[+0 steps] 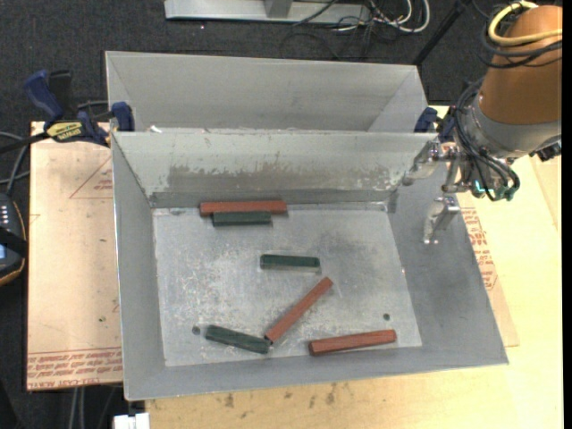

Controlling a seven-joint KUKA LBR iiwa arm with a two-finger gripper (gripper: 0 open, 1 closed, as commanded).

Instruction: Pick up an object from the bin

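My gripper (pixel 435 226) hangs over the bin's sloping right wall, near its upper right corner, with nothing seen in it. Nearest to it on the floor lies a short dark green bar (pixel 290 261) in the middle of the bin, well to the gripper's left. Just below that, a brown bar (pixel 298 310) lies on a diagonal. A red-brown bar (pixel 352 341) rests along the front edge of the floor.
Against the back wall a red-brown bar (pixel 243 207) lies lengthwise with a dark green bar (pixel 241 221) right in front of it. Another dark green bar (pixel 237 339) sits at the front left, its end meeting the diagonal brown bar. The arm's orange cover stands above the right rim.
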